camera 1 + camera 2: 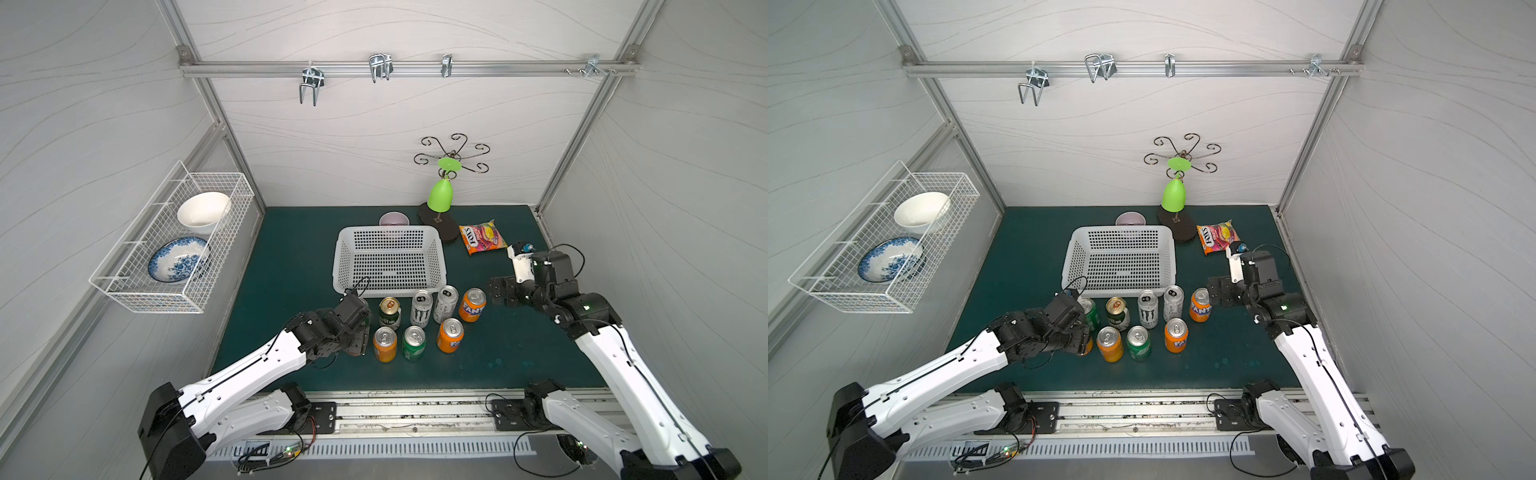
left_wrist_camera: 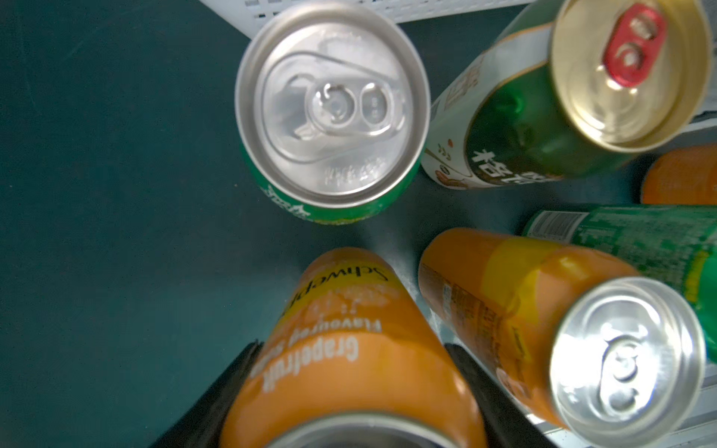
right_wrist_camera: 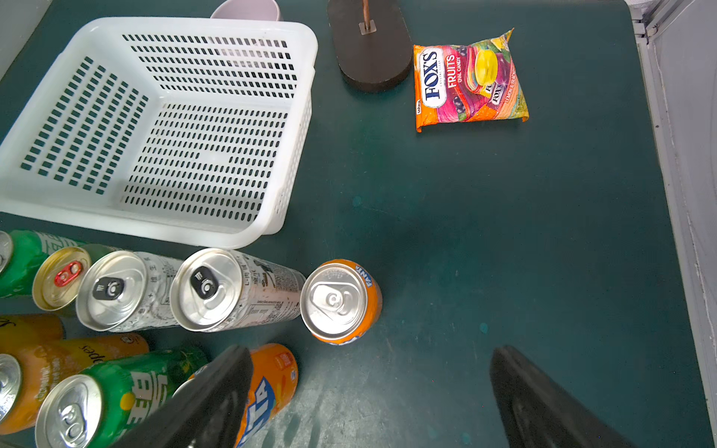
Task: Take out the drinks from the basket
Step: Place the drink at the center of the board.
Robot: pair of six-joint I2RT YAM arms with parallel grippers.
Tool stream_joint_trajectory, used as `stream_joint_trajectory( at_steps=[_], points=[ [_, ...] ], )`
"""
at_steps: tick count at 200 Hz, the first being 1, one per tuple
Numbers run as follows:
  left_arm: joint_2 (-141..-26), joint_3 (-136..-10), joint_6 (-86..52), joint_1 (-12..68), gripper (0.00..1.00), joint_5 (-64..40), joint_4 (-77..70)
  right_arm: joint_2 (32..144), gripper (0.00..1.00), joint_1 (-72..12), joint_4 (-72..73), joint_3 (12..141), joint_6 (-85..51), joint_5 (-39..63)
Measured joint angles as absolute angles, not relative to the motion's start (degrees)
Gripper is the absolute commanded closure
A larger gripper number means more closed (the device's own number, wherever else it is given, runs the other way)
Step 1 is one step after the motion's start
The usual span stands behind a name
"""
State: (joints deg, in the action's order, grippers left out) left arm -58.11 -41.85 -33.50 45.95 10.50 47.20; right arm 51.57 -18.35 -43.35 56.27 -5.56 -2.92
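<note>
Your left hand [image 2: 351, 351] is clenched around an orange Schweppes can [image 2: 341, 294]; your right hand [image 3: 370, 351] hangs released. Counting that one, nine drinks are grouped between your hands, outside the white perforated basket [image 3: 155, 229] beyond them on the tabletop [image 3: 504, 232]: four orange cans [image 1: 1109, 343], two green cans [image 1: 1138, 341], one dark green-and-white can [image 1: 1117, 312] with a gold top, and two taller silver-white cans [image 1: 1148, 309].
</note>
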Motion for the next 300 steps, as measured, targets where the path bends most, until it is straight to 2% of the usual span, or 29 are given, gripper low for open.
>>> stream_joint_trajectory(
  at_steps=[153,217,274,300],
  points=[
    [-62.59,-39.29,-34.3,46.3,0.37,10.24,42.48,51.57,0.01,-18.31,-43.35,56.27,-5.54,-2.9],
    [-63.07,-39.29,-34.24,46.3,0.2,10.48,42.09,51.57,0.01,-18.22,-43.35,56.25,-5.54,-2.87],
    [-62.67,-40.1,-33.87,46.3,0.15,11.57,43.03,51.57,0.01,-17.74,-43.35,56.23,-5.56,-2.72],
    [-60.62,-41.78,-33.36,46.3,0.07,12.01,44.49,51.57,0.01,-17.67,-43.35,56.23,-5.54,-2.68]
  ],
)
